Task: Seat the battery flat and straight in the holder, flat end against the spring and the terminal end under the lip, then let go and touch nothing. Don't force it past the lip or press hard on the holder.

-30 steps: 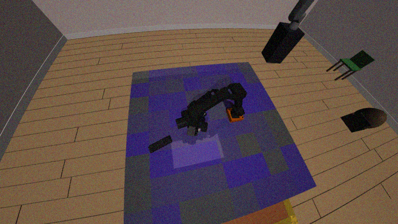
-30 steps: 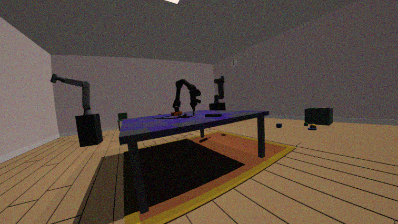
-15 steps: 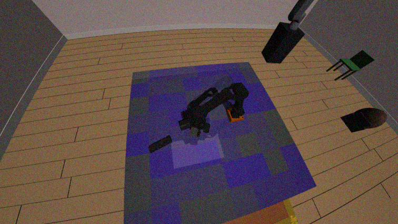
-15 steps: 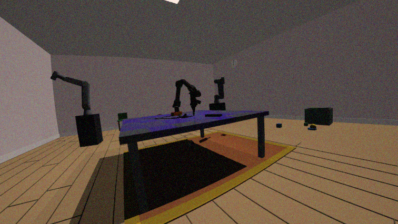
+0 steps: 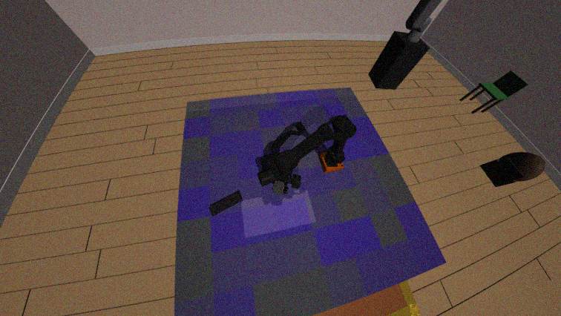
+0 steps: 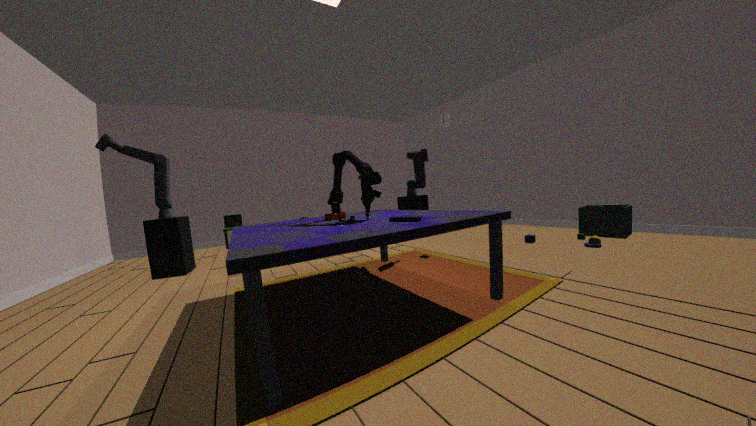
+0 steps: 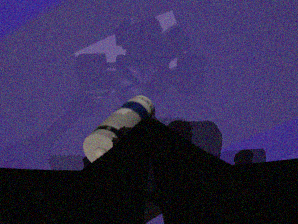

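The battery [image 7: 120, 122], pale with a blue band and a dark band, is seen at a slant just left of my fingertips in the wrist view. Its lower right side is partly hidden behind the fingers. My gripper [image 6: 367, 211] [image 7: 148, 127] points down close to the table and is shut, with nothing seen between its fingers; the left finger overlaps or touches the battery. I cannot tell whether the battery is tilted or lying. A long black block [image 5: 225, 202] [image 6: 405, 219], apparently the holder, lies on the table away from the gripper. Its spring and lip cannot be made out.
The patchwork table top [image 5: 341, 243] [image 6: 296, 240] carries a pale light patch [image 5: 278, 217] in front of the arm. The arm's orange base [image 5: 332, 168] [image 6: 335, 215] stands behind the gripper. Other arms on black pedestals [image 5: 400, 58] [image 6: 169, 246] and a green chair [image 5: 493, 90] stand off the table.
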Available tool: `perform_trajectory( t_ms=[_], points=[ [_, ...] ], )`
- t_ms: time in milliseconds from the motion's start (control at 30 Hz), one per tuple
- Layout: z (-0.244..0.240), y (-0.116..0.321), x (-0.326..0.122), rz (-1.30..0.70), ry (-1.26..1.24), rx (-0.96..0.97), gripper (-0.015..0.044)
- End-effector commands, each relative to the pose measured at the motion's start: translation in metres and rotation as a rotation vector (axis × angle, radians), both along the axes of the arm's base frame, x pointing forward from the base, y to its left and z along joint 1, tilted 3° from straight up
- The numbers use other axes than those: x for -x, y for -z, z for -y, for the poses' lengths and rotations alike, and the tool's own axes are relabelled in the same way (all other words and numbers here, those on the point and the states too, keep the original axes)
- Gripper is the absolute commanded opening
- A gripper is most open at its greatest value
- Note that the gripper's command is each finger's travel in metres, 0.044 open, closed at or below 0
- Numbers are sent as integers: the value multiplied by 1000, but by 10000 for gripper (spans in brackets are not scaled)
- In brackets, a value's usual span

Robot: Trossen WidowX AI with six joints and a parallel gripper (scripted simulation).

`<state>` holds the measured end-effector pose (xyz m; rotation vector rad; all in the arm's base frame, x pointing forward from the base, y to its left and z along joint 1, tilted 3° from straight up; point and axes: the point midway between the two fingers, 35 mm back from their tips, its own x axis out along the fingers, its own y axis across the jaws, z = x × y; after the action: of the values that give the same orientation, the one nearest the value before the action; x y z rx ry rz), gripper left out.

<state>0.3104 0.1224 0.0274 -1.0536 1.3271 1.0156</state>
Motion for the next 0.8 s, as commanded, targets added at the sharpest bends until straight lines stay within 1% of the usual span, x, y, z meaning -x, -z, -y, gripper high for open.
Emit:
perform_trajectory(
  t_ms=[0,367,433,500,700,767],
  points=[
    [0,2,8,-6,4,3,0],
    [-3,3,26,-7,4,3,0],
    [-4,0,21,-4,0,2,0],
    [-5,-13,21,-4,0,2,0],
    [-6,-71,25,-7,4,2,0],
    [-6,-77,27,-7,4,2,0]
  ],
)
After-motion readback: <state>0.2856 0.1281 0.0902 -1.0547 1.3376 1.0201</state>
